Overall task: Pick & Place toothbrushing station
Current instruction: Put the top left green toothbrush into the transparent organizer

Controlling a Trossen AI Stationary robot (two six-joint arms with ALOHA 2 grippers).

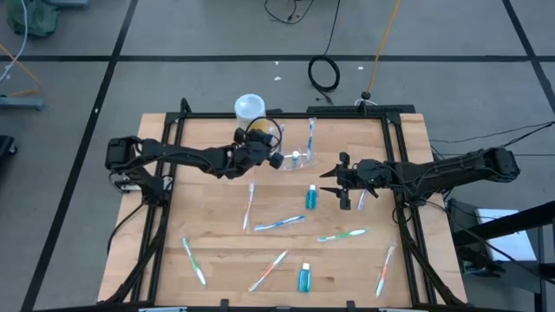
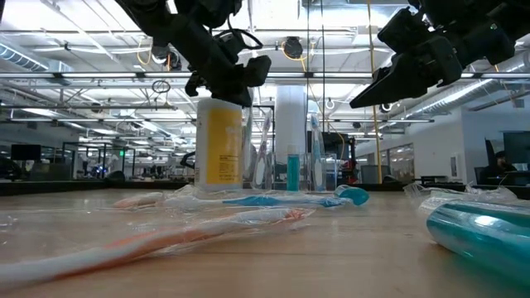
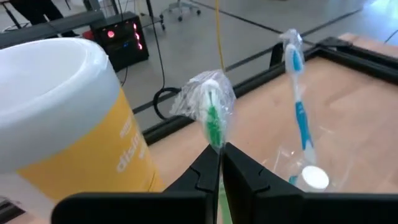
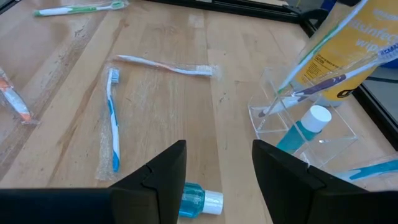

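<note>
The see-through toothbrushing station [image 1: 297, 159] stands at the table's far middle, also in the right wrist view [image 4: 303, 121]. It holds a blue toothbrush [image 3: 299, 106], a purple one [image 4: 339, 77] and a teal tube with a white cap [image 4: 309, 126]. My left gripper [image 3: 221, 163] is just left of the station, above the table [image 1: 274, 159], shut on a wrapped green toothbrush [image 3: 212, 109]. My right gripper [image 4: 217, 168] is open and empty, to the right of the station [image 1: 328, 179], above a teal tube [image 1: 310, 198] lying on the table. My left gripper pinches the green toothbrush between its two fingers, on the handle just below the wrapped head [image 3: 216, 142]. It comes at the brush from the table's left. The brush stands upright with its head above the fingers. The fingers hide its lower part.
A tall yellow-and-white tub of disinfecting wipes stands just behind my left gripper. Several wrapped toothbrushes [image 1: 279, 223] [image 1: 342, 234] [image 1: 192, 260] and another teal tube [image 1: 304, 277] lie across the near half of the table. A black frame [image 1: 395, 156] edges the table.
</note>
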